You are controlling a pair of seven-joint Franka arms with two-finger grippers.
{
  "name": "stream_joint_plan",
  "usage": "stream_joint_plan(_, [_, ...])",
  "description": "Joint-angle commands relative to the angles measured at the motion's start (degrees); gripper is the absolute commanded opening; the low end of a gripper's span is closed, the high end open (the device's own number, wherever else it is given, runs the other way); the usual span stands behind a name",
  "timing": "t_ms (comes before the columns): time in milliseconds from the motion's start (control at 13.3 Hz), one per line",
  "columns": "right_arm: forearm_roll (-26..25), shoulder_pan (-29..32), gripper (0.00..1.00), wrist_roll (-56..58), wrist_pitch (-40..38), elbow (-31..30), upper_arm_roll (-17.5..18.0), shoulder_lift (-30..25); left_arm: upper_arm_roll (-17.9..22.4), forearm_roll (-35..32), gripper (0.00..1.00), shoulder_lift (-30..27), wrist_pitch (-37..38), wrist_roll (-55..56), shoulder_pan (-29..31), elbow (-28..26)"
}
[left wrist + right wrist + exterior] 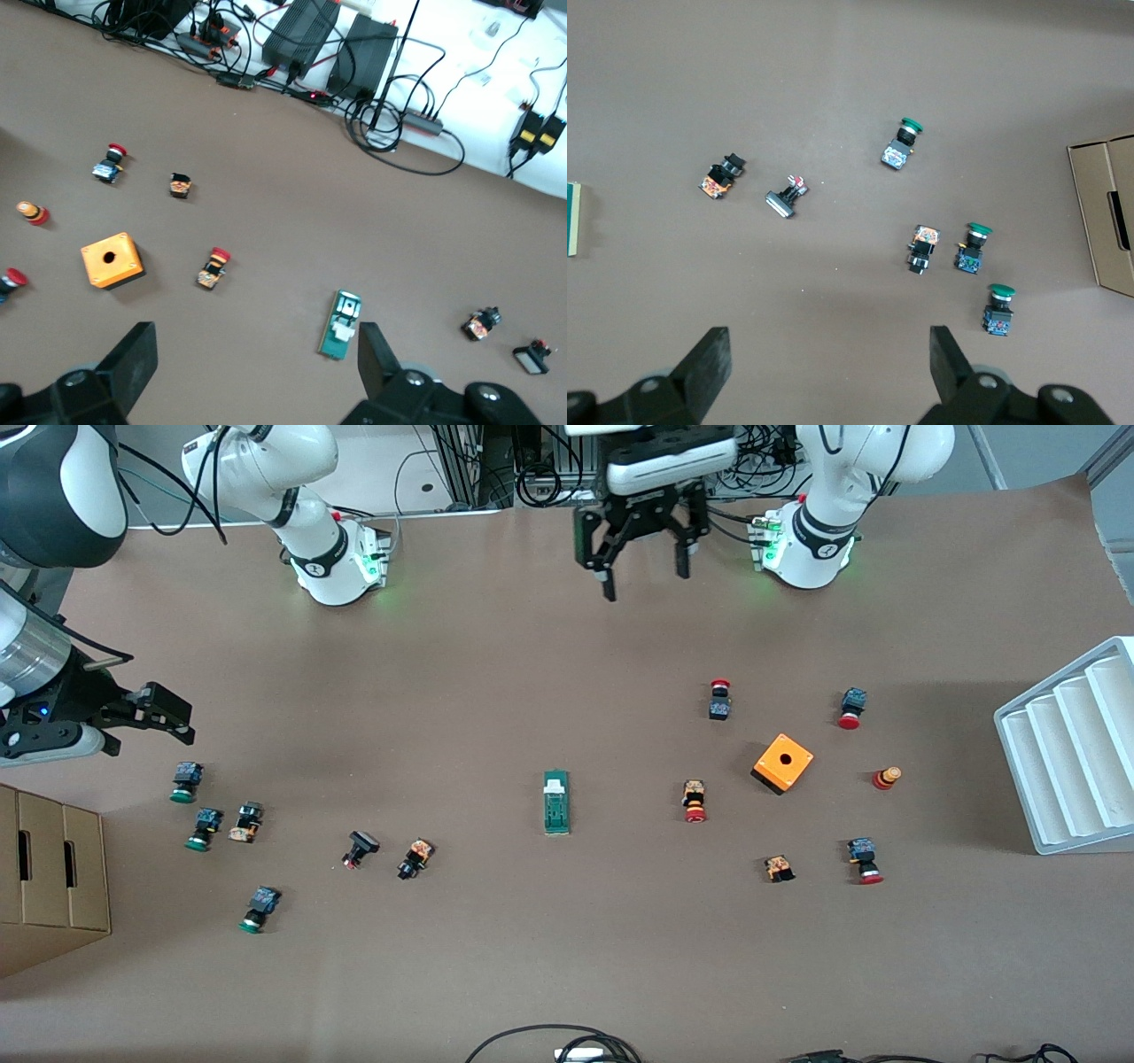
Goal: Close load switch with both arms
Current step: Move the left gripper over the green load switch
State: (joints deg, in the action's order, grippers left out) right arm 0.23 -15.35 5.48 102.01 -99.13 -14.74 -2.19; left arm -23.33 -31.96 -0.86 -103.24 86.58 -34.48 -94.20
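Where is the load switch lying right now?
In the front view the load switch lies flat mid-table, untouched, between a black-and-orange push button and a red-capped push button.

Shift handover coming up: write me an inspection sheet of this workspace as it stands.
Surface: brown paper-covered table, flat.
Job's things: narrow green rectangular load switch with white tab lies mid-table, untouched.
Clutter: orange square box with a hole and red push buttons toward the left arm's end; green push buttons toward the right arm's end.
Grippers: left tool open, up over bare table by the bases; right tool open, over the table above the green push buttons.
Cables: black loops at the table edge nearest the front camera.
Surroundings: white ridged tray; brown cardboard box.
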Motion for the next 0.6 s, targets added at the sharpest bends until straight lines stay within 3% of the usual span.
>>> stream_joint_plan(0, [-0.9,0.0,1.0,-0.6,0.0,0.6,0.0,0.2,0.7,-7.9,1.0,0.3,-5.9,10.3,-4.4,-8.1])
stream_joint_plan(302, [-0.9,-0.2,1.0,-0.7,0.0,0.6,0.0,0.2,0.5,-20.7,1.0,5.4,-7.7,20.3,-10.4,-12.6])
stream_joint_plan(528, [-0.9,-0.2,1.0,-0.7,0.0,0.6,0.0,0.2,-1.5,-29.7,1.0,10.1,-7.8,21.1,-10.6,-13.3])
